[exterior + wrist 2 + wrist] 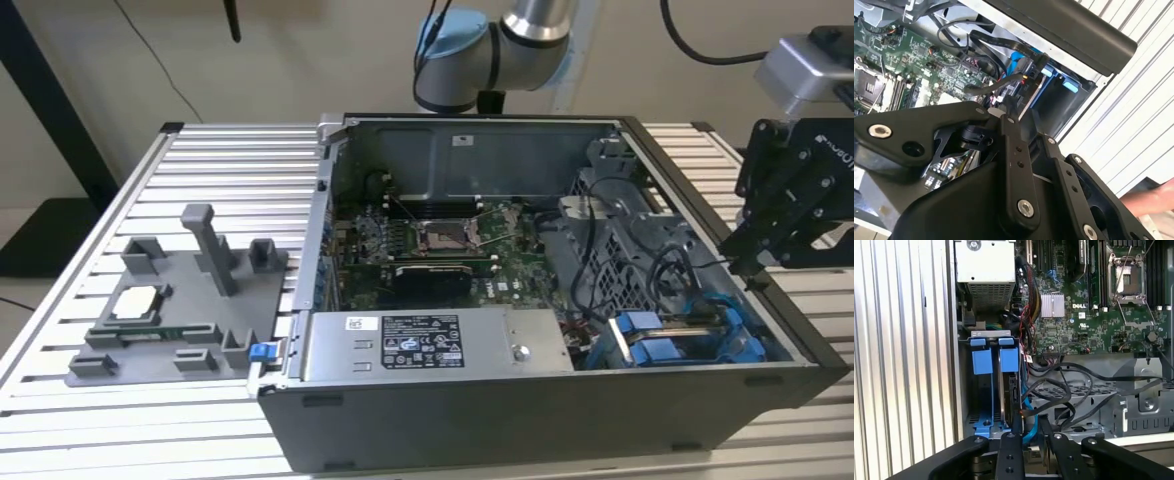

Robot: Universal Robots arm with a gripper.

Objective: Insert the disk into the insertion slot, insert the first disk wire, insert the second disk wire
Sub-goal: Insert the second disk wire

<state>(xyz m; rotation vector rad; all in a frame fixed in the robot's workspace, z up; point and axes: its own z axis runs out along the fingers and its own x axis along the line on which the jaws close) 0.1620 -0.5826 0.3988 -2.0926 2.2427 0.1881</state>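
The disk [1013,390] stands on edge inside the slot [971,417], a grey cage of perforated sheet metal in the near right corner of the case [534,420] in the exterior view. 2 flat, bright blue plastic tabs [983,360] cap the cage's left end, just beside the power supply [427,345], a silver box. The disk sits under the far tab, on the side of the green board [441,240], and shows 1 dark, narrow edge. Thin blue rails [990,400] run under the near tab.

The gripper [742,260], made of matt black jointed bars, hangs over the case's right wall at the cage's right end. In the first wrist view its bars taper toward the disk's right end. It is spread, not clamped, but I cannot tell whether it touches the disk.

Glossy black wires [1074,390] loop from the board to that same end. The case rests on a ribbed aluminium table [200,170].
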